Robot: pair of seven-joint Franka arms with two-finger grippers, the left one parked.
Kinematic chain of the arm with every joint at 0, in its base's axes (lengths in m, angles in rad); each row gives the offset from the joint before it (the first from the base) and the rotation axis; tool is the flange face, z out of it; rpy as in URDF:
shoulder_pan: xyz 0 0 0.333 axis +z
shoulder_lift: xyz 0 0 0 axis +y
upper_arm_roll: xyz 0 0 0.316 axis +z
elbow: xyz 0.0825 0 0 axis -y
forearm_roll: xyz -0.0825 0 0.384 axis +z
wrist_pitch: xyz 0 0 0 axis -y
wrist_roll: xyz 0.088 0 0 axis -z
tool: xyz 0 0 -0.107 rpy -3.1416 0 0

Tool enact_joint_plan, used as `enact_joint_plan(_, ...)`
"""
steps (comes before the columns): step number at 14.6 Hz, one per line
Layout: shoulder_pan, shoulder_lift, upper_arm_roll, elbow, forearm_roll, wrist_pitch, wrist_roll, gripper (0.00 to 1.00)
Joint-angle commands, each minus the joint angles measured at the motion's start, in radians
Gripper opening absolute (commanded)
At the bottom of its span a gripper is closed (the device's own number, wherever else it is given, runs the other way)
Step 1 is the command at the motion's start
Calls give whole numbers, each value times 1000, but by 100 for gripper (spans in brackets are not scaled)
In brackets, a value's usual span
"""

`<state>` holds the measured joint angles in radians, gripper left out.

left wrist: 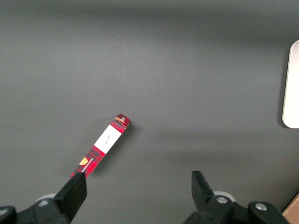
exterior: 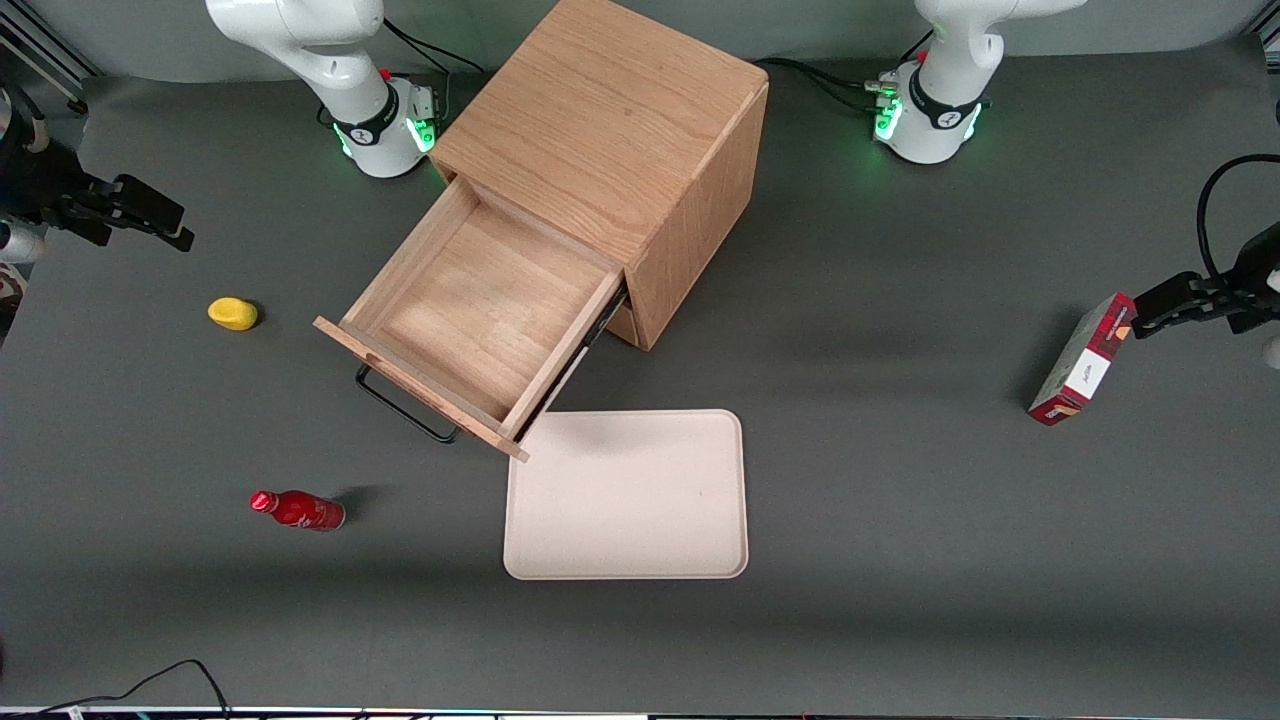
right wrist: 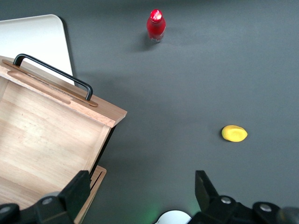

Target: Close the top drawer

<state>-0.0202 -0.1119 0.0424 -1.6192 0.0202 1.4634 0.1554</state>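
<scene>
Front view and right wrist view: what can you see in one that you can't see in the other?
Only the front view shows the whole wooden cabinet, the red box toward the parked arm's end of the table, and all of the table.

Only the right wrist view shows the gripper close up, fingers spread open above bare table beside the top drawer.

Both show the pulled-out drawer with its black handle, the red bottle, the yellow object and the cream tray.

White arm (exterior: 320, 50), green-lit base, black gripper (right wrist: 142, 196) with wedge-shaped black fingers (right wrist: 77, 191).
</scene>
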Motion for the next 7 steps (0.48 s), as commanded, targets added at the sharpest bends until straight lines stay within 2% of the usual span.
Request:
enact_joint_plan(1,-12,18,-12,28,1,-20,-28,100)
enact_joint_plan(7,-7,23,-27,24,6,-28,-86,100)
